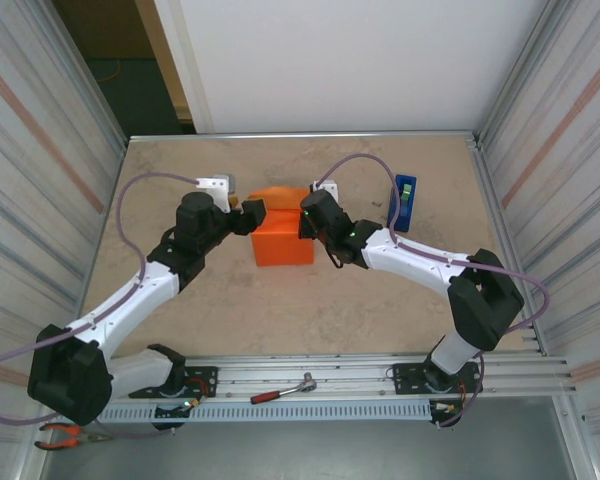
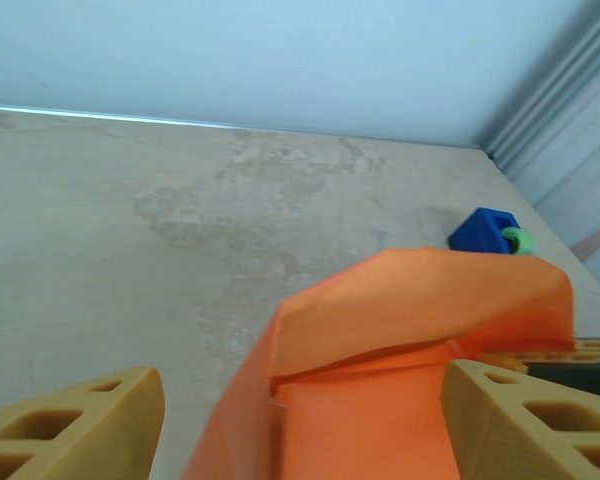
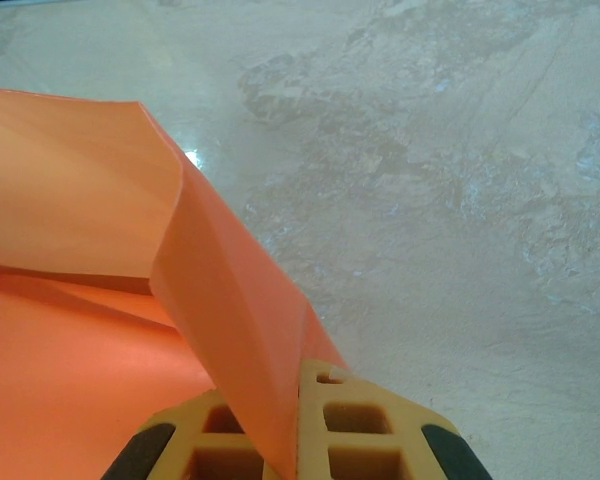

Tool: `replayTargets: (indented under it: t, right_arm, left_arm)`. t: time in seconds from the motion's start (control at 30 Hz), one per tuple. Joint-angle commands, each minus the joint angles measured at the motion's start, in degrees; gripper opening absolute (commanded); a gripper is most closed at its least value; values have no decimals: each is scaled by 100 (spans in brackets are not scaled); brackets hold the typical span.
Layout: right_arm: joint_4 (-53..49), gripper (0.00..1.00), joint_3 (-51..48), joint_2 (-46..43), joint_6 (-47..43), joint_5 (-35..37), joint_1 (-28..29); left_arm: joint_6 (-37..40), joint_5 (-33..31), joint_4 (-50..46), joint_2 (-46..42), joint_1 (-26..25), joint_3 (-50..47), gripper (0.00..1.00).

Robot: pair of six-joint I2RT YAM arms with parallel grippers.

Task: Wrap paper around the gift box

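the counter (image 1: pixel 230 320) carries one orange parcel near its middle: the paper (image 1: pixel 283 245) is folded around the gift box, which sits underneath with none of its own faces showing. at the far end a loose flap stands up. closing that end looks like the step in hand.

the left end effector (image 1: pixel 248 216) and the right end effector (image 1: pixel 308 214) meet the parcel at its far corners. the right one is clamped tight on a ridge of the flap. the left one stands wide, with paper between its fingers (image 2: pixel 70 420) but nothing gripped.

to do this fold well, the right arm should draw its ridge low and taut against the box, not upward, since thin paper is likely to tear or lift the box. the left end effector would best come down on the flap's free edge and press it flat, so the crease lands on the box corner. the blue tape dispenser (image 1: pixel 406 200) stands well apart on the right, handy for afterwards.

the top view gives the layout: parcel, both arms, the dispenser, and a ratchet (image 1: pixel 280 392) on the near rail. the left wrist view shows how the flap curls open. the right wrist view shows the pinch itself, paper squeezed between the pads (image 3: pixel 350 430).
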Motion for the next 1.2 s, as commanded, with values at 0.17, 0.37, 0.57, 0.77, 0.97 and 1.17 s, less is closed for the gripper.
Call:
replayTargets:
  t: [0.17,0.37,0.57,0.77,0.97,1.17]
  right_arm:
    - [-159,0,-210,22,62,-273,36]
    - [-171,0,-284,-55,98,-270,37]
    - [-234,0,-358,-163,125,-260,48]
    - [-288,0,-452,-280,115,-216,56]
    - [-332,0,-404,-280,92,-240,40]
    - [-333,0,-377,-273,65,-265,24]
  left_arm:
    - [82,-192,345,505,-401,-59,71]
    - [276,-775,595,900,-492,-63,37]
    - [327,-927,625,978,-500,-87,15]
    - [425,-1151,394,823,-486,-50,62]
    - [304,-1456,198,222,-227,-101,79]
    - [380,-1175,-124,-511,197,-139,84]
